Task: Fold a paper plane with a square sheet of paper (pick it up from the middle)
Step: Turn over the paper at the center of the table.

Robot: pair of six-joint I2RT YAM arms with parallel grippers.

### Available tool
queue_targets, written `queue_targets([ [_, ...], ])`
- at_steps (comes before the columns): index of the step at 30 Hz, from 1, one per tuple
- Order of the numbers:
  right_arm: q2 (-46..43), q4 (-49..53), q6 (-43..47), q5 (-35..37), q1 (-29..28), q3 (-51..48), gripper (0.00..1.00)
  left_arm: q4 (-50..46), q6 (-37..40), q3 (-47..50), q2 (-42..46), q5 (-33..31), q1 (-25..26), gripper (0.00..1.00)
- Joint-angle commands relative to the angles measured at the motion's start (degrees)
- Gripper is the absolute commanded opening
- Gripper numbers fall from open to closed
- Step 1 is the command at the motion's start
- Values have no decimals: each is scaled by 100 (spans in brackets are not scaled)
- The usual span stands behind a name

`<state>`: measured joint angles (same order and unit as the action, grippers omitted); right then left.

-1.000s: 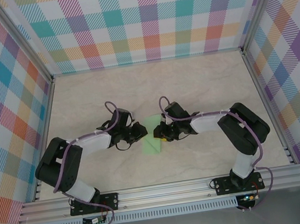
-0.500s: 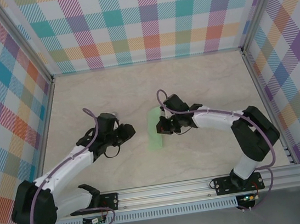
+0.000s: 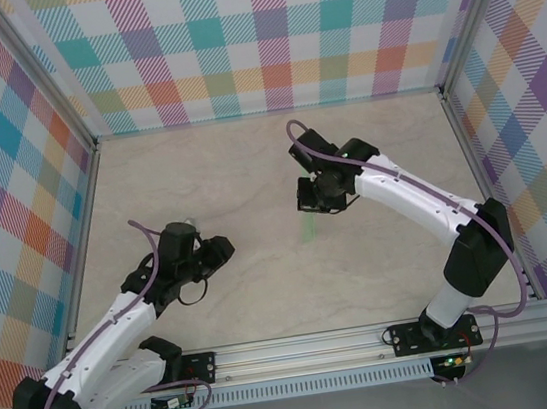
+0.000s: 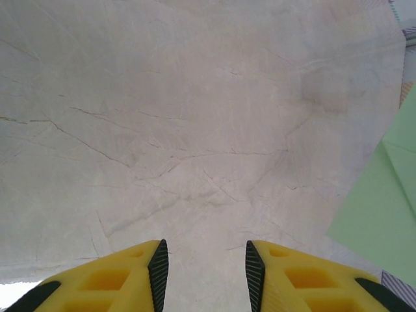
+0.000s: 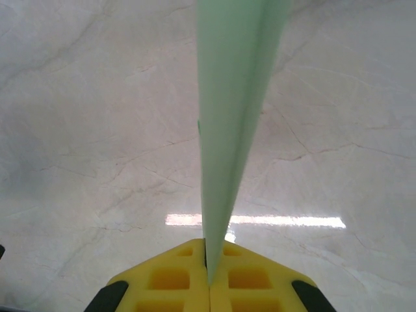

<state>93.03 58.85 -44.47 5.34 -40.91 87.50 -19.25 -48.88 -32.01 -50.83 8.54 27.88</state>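
The paper plane (image 5: 231, 117), pale mint-green paper folded into a slim creased shape, is pinched at one end in my right gripper (image 5: 208, 276), which is shut on it. From above, it shows as a thin green strip (image 3: 308, 228) hanging just under the right gripper (image 3: 310, 208), above the middle of the table. My left gripper (image 3: 221, 251) is well to the left, apart from the paper. Its yellow fingers (image 4: 140, 276) stand open over bare table, nothing between them (image 4: 203, 273). The paper's green side (image 4: 383, 214) sits at the right edge of the left wrist view.
The pale marbled tabletop (image 3: 249, 167) is walled by checked panels (image 3: 261, 35) at the back and both sides. An aluminium rail (image 3: 302, 347) runs along the near edge by the arm bases.
My right gripper has carried the folded paper up and toward the back of the table. The left arm has drawn back to the near left and its jaws have opened.
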Motion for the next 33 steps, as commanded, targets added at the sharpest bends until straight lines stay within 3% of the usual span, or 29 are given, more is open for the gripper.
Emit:
queue_targets([
  [1,115,764,-534,173,-51,122,5,-264,-95,124,230,179,-72,39],
  [22,382,728,-16,-124,68,124,7,-301,186,-209,-253,496,-80,42],
  [27,510,1368,101,582,24,479,8,-361,273,-157,-245,354,-103,42],
  [33,1293,3161,40,2298,-337,1514,7,-789,48,-57,-129,-577,-170,43],
])
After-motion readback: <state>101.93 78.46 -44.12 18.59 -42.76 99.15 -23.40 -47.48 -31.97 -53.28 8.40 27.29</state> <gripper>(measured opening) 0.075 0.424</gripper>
